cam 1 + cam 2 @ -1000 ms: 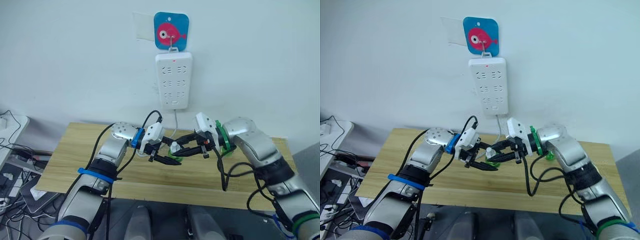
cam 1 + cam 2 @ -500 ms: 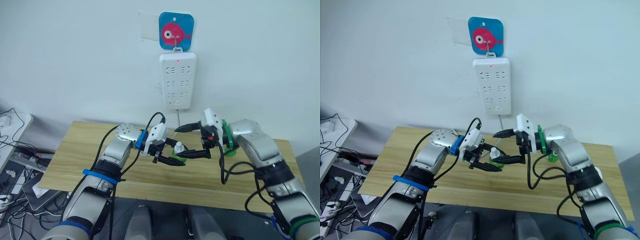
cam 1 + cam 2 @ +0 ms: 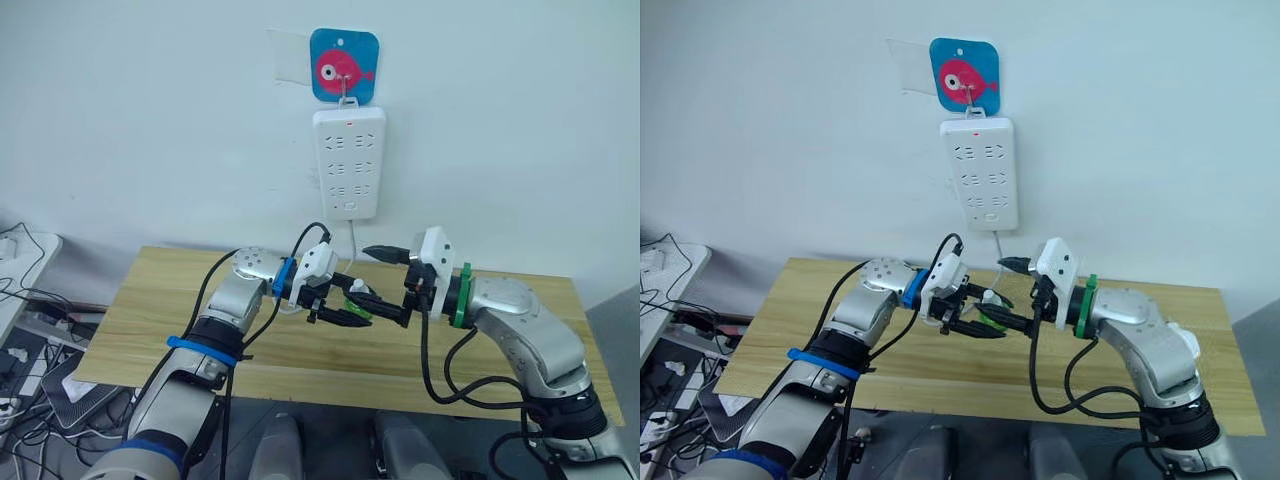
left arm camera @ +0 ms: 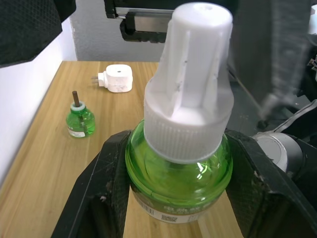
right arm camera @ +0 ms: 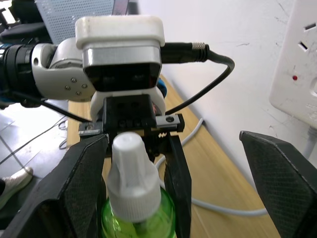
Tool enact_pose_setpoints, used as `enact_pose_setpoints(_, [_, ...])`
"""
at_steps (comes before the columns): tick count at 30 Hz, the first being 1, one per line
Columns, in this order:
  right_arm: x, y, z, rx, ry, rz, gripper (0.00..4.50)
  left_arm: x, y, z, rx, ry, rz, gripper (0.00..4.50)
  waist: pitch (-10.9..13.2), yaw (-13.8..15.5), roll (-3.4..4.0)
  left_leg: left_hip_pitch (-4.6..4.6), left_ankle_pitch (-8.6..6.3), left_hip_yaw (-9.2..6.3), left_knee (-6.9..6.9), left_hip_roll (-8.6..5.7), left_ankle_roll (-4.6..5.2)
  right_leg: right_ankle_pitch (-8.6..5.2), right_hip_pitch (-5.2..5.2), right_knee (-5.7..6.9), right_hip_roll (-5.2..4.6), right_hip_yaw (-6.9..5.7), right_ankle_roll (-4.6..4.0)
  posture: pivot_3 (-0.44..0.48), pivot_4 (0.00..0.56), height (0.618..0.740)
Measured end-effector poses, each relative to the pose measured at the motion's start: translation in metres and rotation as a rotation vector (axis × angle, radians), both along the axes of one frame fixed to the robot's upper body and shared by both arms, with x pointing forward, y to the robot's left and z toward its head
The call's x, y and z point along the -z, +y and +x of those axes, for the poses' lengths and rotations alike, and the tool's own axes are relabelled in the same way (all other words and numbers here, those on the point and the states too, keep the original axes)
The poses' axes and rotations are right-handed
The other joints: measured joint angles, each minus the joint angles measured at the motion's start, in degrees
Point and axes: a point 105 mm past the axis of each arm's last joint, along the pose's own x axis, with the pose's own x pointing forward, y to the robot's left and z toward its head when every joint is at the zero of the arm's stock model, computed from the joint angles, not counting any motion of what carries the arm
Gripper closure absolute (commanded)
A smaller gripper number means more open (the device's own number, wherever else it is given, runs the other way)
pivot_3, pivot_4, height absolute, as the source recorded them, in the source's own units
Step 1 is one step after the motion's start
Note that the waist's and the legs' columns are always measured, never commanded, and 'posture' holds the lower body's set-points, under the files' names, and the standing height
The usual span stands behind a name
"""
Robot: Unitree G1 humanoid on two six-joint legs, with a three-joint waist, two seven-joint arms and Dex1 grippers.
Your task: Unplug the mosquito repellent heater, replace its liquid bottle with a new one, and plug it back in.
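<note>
The new one (image 4: 179, 171), a squat green bottle with a white cap (image 4: 189, 84), hangs above the table, and my left gripper (image 3: 342, 308) is shut on its body. My right gripper (image 3: 373, 284) is open wide, one finger (image 5: 74, 193) on each side of the cap and neither touching it. In the left wrist view the white mosquito repellent heater (image 4: 115, 78) lies unplugged on the wooden table (image 3: 150, 300). Beside it, a little apart, the capless liquid bottle (image 4: 79, 119) stands upright.
A white power strip (image 3: 348, 163) hangs on the wall from a blue fish hook (image 3: 343, 65), above and behind both grippers. Its cord (image 5: 218, 206) runs down onto the table. Cables and boxes (image 3: 30, 340) lie on the floor at the left.
My right gripper was closed around the cap and has opened wide. Its arm has swung in from the right. My left gripper still holds the bottle in much the same place.
</note>
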Motion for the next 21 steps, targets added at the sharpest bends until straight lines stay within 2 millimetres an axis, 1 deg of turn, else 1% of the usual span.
enact_pose_setpoints(3, [0.002, 0.005, 0.001, 0.021, 0.009, 0.007, 0.06, -0.002, -0.001, 0.002, 0.002, -0.011, -0.002, 2.24, -0.02, -0.01, 0.00, 0.01, 0.00, -0.01, 0.00, 0.00, 0.00, 0.00, 0.00, 0.01, 0.00, -0.01, 0.00, 0.013, 0.131, 0.740])
enact_pose_setpoints(7, [0.004, 0.007, 0.002, 0.034, 0.011, 0.002, 0.06, -0.002, -0.001, 0.002, -0.001, -0.008, -0.001, 2.24, -0.19, -0.02, 0.00, 0.00, -0.01, 0.00, -0.01, 0.00, 0.01, 0.00, 0.00, -0.01, 0.00, -0.01, 0.00, 0.012, 0.133, 0.740])
enact_pose_setpoints(11, [0.008, 0.004, 0.007, 0.087, 0.001, -0.029, 0.06, -0.001, -0.001, 0.003, -0.005, -0.005, -0.001, 2.24, -0.34, -0.02, 0.01, 0.00, -0.02, 0.00, -0.02, 0.00, 0.04, 0.00, 0.00, -0.01, 0.00, 0.00, 0.00, 0.010, 0.140, 0.740])
enact_pose_setpoints(14, [0.010, 0.001, 0.007, 0.096, 0.001, -0.040, 0.06, 0.000, 0.000, 0.004, -0.012, 0.001, 0.001, 2.24, -0.36, -0.03, 0.00, 0.00, -0.04, 0.00, -0.02, 0.00, 0.07, 0.00, 0.00, -0.02, 0.00, 0.00, 0.00, 0.008, 0.142, 0.740])
enact_pose_setpoints(16, [0.010, -0.004, 0.005, 0.102, -0.001, -0.048, 0.06, 0.000, 0.000, 0.004, -0.017, 0.001, 0.001, 2.24, -0.36, 0.03, 0.00, 0.00, -0.04, 0.00, -0.03, -0.01, 0.08, 0.00, 0.00, -0.02, 0.00, -0.01, 0.00, 0.008, 0.143, 0.740])
enact_pose_setpoints(17, [0.009, -0.009, 0.004, 0.111, 0.001, -0.048, 0.06, 0.000, -0.001, 0.005, -0.020, -0.001, -0.001, 2.24, -0.36, 0.06, 0.00, -0.02, -0.04, -0.01, -0.03, -0.01, 0.08, 0.00, 0.00, -0.04, 0.00, -0.01, 0.00, 0.008, 0.143, 0.740])
enact_pose_setpoints(20, [0.008, -0.028, -0.004, 0.121, 0.006, -0.072, 0.06, -0.001, 0.000, 0.007, -0.037, -0.003, -0.002, 2.24, -0.37, 0.12, -0.01, -0.03, -0.05, -0.01, -0.03, -0.02, 0.09, -0.01, 0.02, -0.10, -0.01, -0.01, 0.01, 0.008, 0.144, 0.740])
enact_pose_setpoints(21, [0.008, -0.039, -0.005, 0.149, 0.016, -0.083, 0.06, -0.001, 0.000, 0.007, -0.034, -0.006, -0.002, 2.24, -0.37, 0.13, 0.00, -0.03, -0.05, 0.00, -0.03, -0.03, 0.09, -0.01, 0.03, -0.09, -0.01, -0.01, 0.01, 0.008, 0.144, 0.740])
